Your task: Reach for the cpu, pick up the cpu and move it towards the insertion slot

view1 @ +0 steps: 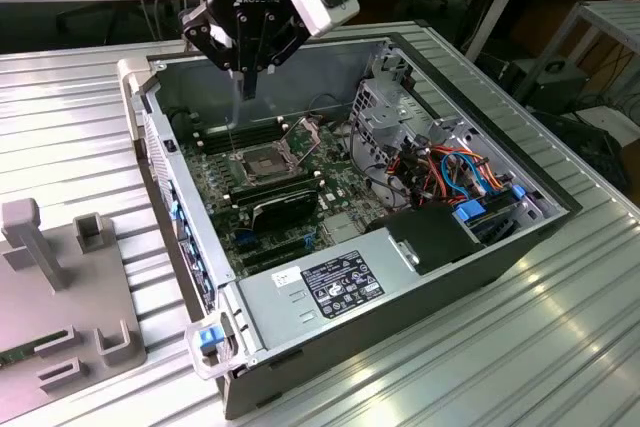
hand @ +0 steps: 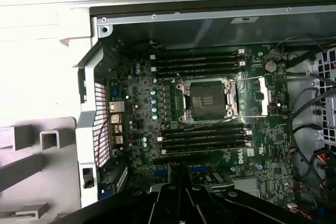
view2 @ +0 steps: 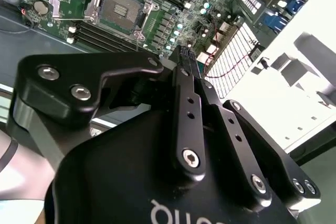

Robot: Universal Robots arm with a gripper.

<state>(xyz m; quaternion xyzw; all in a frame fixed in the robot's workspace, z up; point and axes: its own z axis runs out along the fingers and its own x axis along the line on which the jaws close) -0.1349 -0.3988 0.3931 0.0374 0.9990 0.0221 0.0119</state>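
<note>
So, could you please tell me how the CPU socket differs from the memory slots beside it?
The socket is square; the memory slots are long and narrow. The socket has a silver metal frame and wire lever; the slots are black. There is one socket, while the slots lie in rows along two opposite sides of it. Both sit on the green board and look empty.

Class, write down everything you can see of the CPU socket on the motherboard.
The insertion slot is a square socket with a silver metal frame around a dark centre. It lies flat on the green motherboard inside the open computer case. Its hinged retaining plate is swung open to one side. Long black memory slots run along two opposite sides. Nothing visibly touches it; the end effector hangs above the board, clear of it.
</note>
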